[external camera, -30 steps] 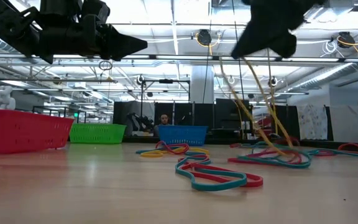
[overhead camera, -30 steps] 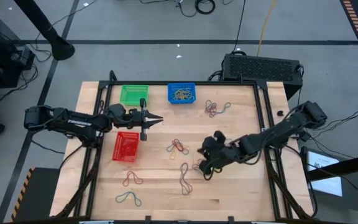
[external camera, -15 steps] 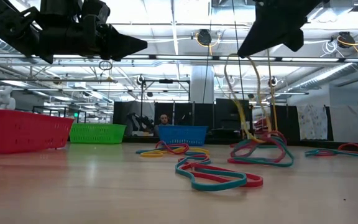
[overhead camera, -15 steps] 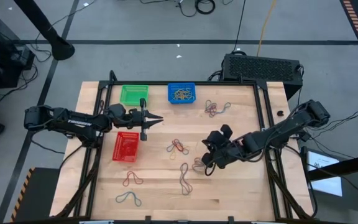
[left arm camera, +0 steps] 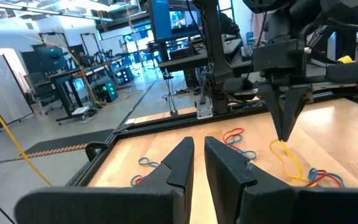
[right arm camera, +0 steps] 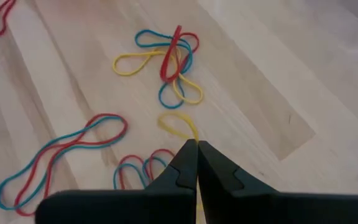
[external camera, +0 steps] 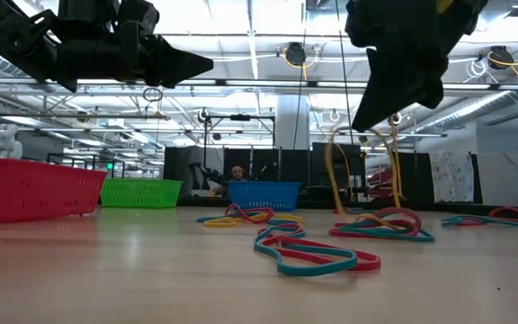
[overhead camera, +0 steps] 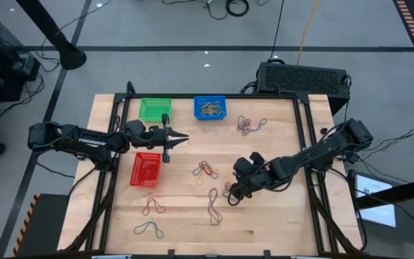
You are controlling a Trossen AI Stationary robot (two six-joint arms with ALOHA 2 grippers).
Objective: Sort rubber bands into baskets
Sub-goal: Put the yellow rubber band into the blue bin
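Rubber bands are mid-sort: your right tool (right arm camera: 196,144), pressed together, pinches a yellow band (right arm camera: 179,126) hanging beneath it, so carry it to its basket.

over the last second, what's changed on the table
The right pincer, shut on a yellow rubber band, rose with it and then dipped again, drifting slightly toward the left arm; the band's lower end remains in the pile. The left pincer and the three baskets stayed put.

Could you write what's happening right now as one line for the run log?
right gripper: shut on yellow rubber band, lowering | left gripper: waiting above table, beside red basket
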